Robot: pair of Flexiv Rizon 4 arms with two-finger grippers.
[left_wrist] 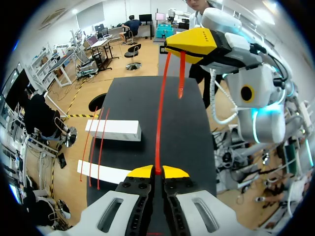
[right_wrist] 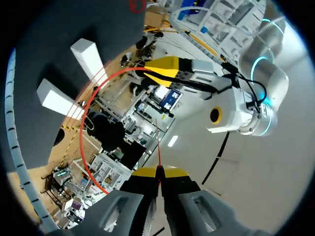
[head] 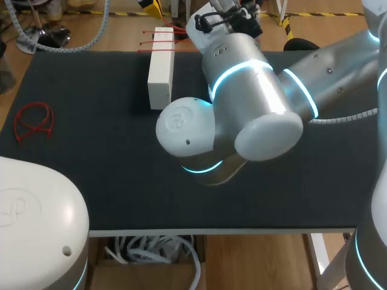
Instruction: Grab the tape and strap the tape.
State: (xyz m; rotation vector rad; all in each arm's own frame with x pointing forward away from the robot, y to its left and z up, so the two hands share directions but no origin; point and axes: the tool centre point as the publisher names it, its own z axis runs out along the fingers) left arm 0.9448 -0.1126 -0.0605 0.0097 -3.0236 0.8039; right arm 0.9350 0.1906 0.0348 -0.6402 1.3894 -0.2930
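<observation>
1. The left gripper [left_wrist: 157, 171] is pinching one end of the red tape [left_wrist: 158, 128], with its yellow tips drawn in narrow against it from both sides.
2. The right gripper [right_wrist: 157, 171] is gripping the same tape farther along, with its fingers just as narrow, and a short loose end is sticking out past them.
3. The tape is stretching through the air between the two grippers, over the black table [left_wrist: 189, 137].
4. Beside the left gripper, two white blocks [left_wrist: 115, 130] are lying on the table a little apart from each other, and thin spare red strips [left_wrist: 98, 142] are running across both.
5. In the head view the right arm [head: 254, 96] is reaching in over the middle of the table, and a red coiled strip [head: 33, 121] is lying near the table's left edge.
</observation>
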